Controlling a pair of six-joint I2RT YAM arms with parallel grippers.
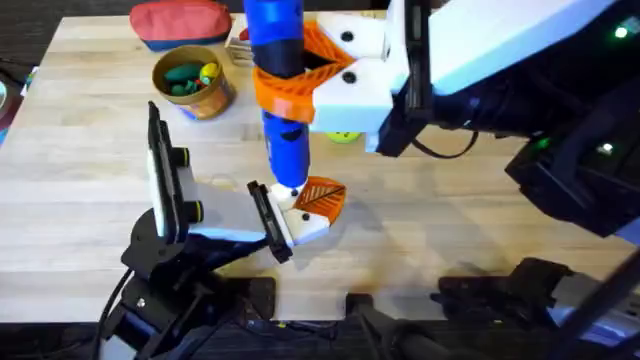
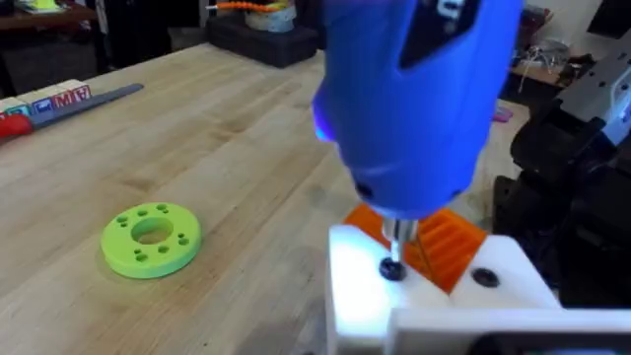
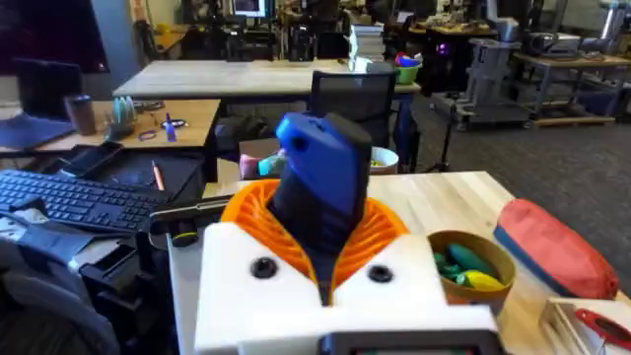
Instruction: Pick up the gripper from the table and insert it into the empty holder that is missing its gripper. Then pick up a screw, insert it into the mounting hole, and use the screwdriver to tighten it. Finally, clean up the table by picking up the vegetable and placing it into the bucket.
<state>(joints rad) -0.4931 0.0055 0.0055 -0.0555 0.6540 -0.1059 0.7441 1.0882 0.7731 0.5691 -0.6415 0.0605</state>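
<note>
My right gripper [image 1: 300,75] [image 3: 320,237] is shut on the blue screwdriver [image 1: 281,100] [image 2: 414,89] [image 3: 320,177], held upright. The screwdriver's metal tip rests on a dark screw [image 2: 392,268] in the white holder [image 1: 300,228] [image 2: 365,286] at the end of my left arm. The orange ribbed gripper [image 1: 325,195] [image 2: 454,242] sits in that holder. My left gripper [image 1: 322,200] [image 2: 444,247] looks shut, with nothing held. The tan bucket [image 1: 192,82] [image 3: 471,268] stands at the back left, with green and yellow vegetable pieces [image 1: 183,75] inside.
A red zip pouch [image 1: 180,22] [image 3: 552,247] lies behind the bucket. A lime-green disc [image 1: 343,135] [image 2: 151,239] lies on the wood under my right arm. A slim red-handled tool [image 2: 59,104] lies near the back edge. The table's left half has free room.
</note>
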